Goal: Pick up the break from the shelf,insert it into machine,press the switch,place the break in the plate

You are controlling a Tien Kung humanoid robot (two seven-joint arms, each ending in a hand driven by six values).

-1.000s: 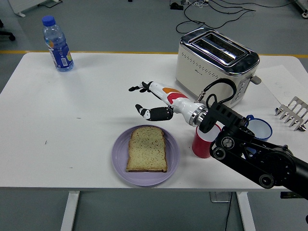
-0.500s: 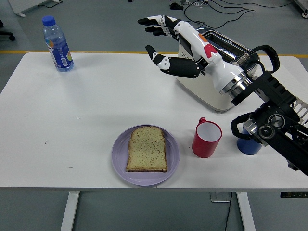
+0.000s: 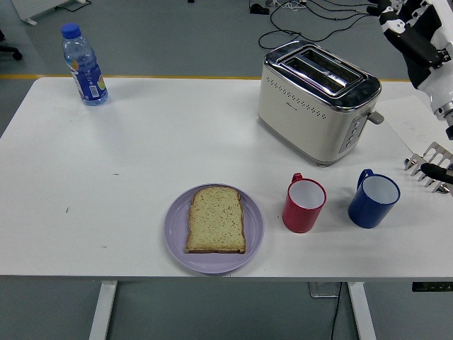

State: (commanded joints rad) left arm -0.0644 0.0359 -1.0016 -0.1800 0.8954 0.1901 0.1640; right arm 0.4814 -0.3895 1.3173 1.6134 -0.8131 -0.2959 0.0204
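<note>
The bread (image 3: 216,219) lies flat on the purple plate (image 3: 251,244), near the table's (image 3: 141,156) front edge at about 6 o'clock. The toaster (image 3: 315,99) stands at about 1 o'clock, both slots empty, its lever side facing right. A red mug (image 3: 304,205) sits just right of the plate at 5 o'clock, and a blue mug (image 3: 373,200) stands near it, farther right. The rack (image 3: 427,165) shows at the right edge, about 3 o'clock. A water bottle (image 3: 83,65) stands upright at 10 o'clock. The right hand (image 3: 417,32) is raised at the top right corner, holding nothing; how wide its fingers are I cannot tell.
</note>
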